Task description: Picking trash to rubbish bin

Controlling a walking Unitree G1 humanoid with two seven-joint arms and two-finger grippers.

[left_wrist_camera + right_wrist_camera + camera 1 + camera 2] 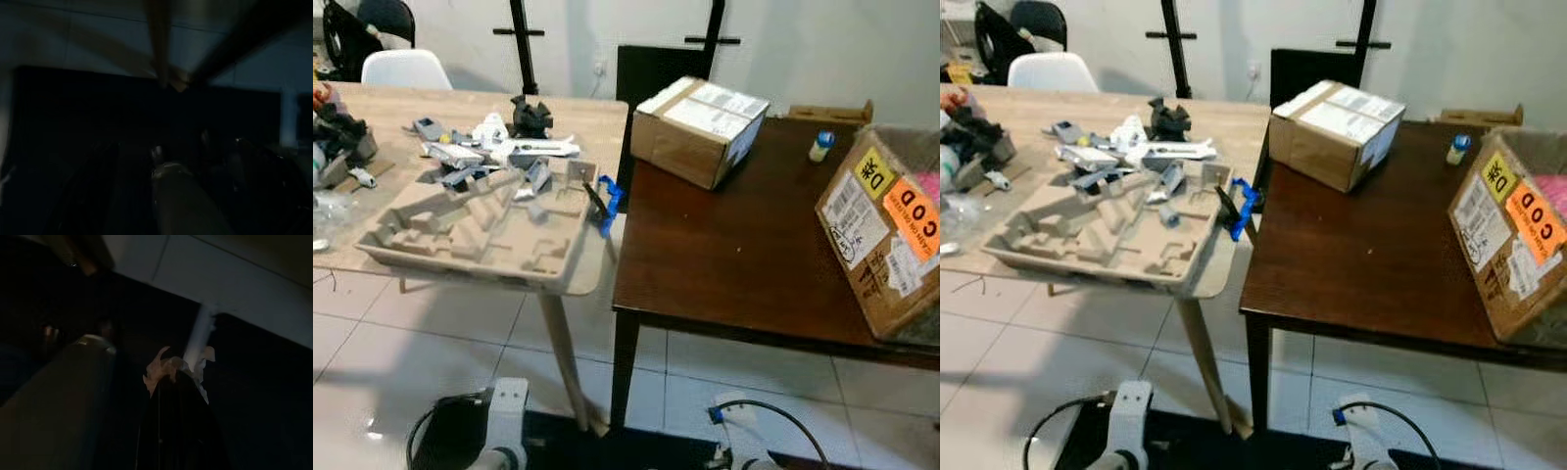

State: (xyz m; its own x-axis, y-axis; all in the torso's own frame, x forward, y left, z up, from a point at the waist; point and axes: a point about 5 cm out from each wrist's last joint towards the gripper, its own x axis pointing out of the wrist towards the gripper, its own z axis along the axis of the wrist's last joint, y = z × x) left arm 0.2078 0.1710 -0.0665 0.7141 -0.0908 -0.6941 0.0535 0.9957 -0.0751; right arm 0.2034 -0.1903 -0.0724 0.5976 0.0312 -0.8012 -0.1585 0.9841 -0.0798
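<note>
A moulded pulp tray [480, 230] lies on the light wooden table [597, 122] at the left, overhanging its front edge. Small grey and white parts [499, 152] are scattered behind it, and a blue clip [610, 201] sits at the table's corner. On the dark brown table [734, 255] stand a taped cardboard box [700, 127], a small blue-capped bottle [821, 145] and a large box with a COD sticker [891, 225]. Both arms hang low: left arm [507, 416], right arm [736, 431]. The wrist views are very dark; a pale scrap [171, 368] shows near the right gripper [166, 401].
A white chair [406, 69] and a black chair [656, 64] stand behind the tables, with black stands at the wall. The floor is white tile [431, 352], with a black mat [607, 446] at my feet. More clutter [337, 137] lies at the far left.
</note>
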